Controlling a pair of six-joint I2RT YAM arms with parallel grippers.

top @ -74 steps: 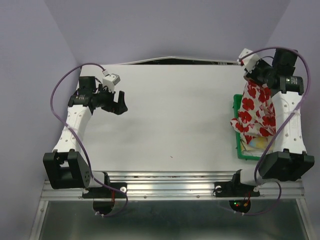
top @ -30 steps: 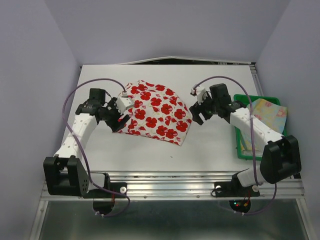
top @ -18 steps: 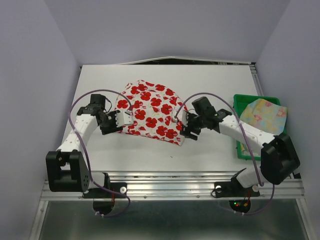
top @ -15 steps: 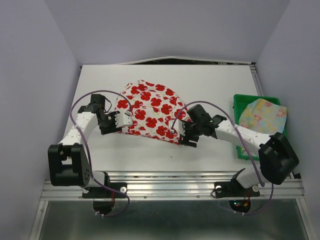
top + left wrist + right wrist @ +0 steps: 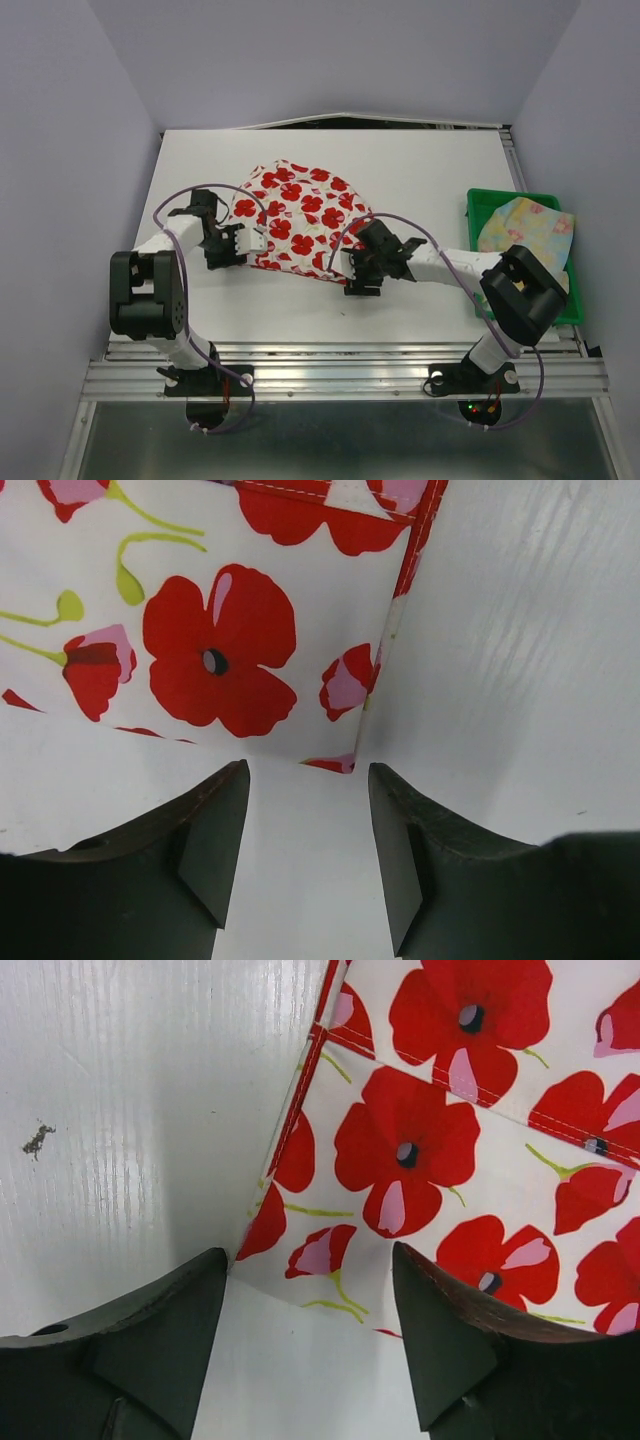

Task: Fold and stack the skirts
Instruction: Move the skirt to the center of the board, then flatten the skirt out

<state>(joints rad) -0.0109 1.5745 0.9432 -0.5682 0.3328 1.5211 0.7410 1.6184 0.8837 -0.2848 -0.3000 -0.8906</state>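
The red-flower skirt (image 5: 300, 215) lies spread, not yet folded; the left gripper (image 5: 308, 815) and right gripper (image 5: 310, 1295) gape wide at its near corners. The pastel skirt (image 5: 525, 232) lies in the green tray (image 5: 488, 198).

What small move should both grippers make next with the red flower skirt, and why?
Probably close each on its near corner, ready to fold. The left gripper and right gripper are open, each with a corner of the red flower skirt between its fingers.

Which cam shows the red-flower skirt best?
Top external: it shows the whole red-flower skirt spread flat, with only parts of its near edge hidden by the grippers. Left wrist and right wrist each show only one near corner and some of the print.
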